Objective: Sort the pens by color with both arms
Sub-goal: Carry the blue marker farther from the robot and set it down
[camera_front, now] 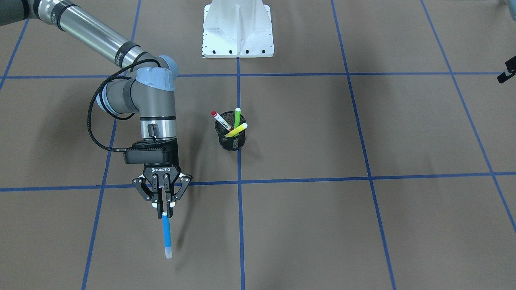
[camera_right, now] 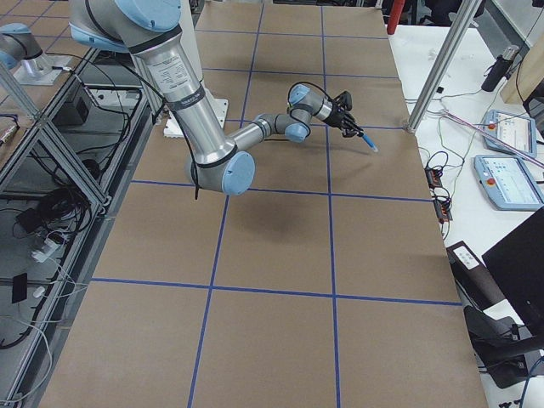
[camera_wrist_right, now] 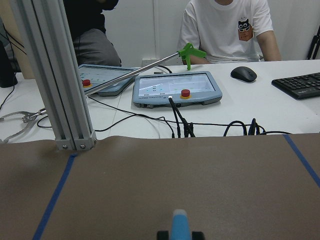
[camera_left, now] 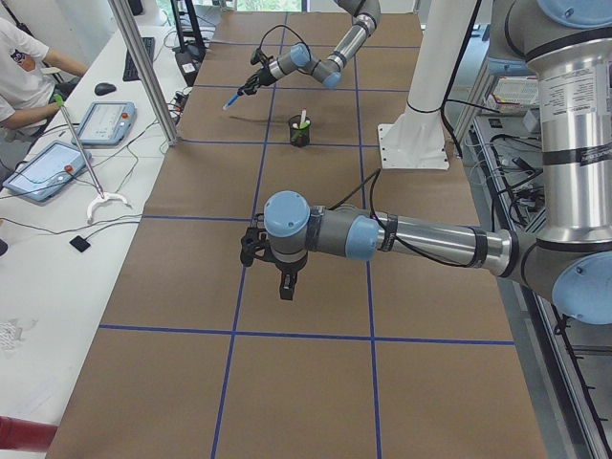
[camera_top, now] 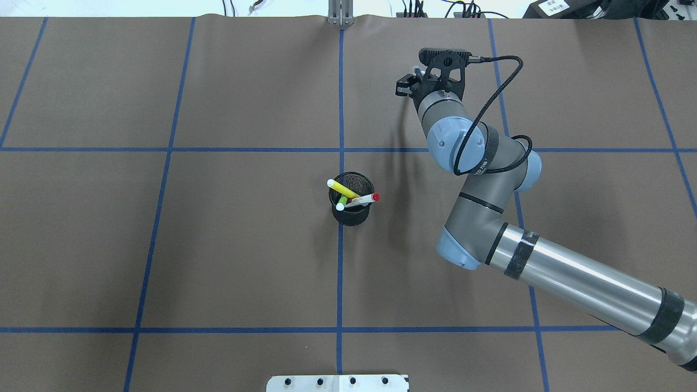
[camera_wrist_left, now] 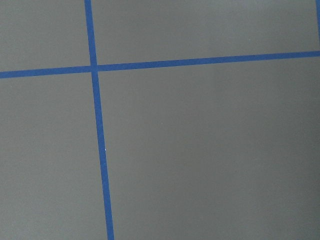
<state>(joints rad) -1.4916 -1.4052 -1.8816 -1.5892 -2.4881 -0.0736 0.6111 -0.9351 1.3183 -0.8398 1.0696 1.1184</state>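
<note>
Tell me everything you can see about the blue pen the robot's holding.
The blue pen is a slim marker with a bright blue barrel and a pale whitish free end, plastic by the look of it. The right gripper is shut on its other end. It hangs tilted, pointing down and away from the robot, above the brown table, apart from the mesh cup and apparently touching nothing else.

A matt brown paper-like sheet lies under the black wire-mesh cup, the pens in it look like smooth plastic, and the right arm beside it has shiny bare-metal tubing.
</note>
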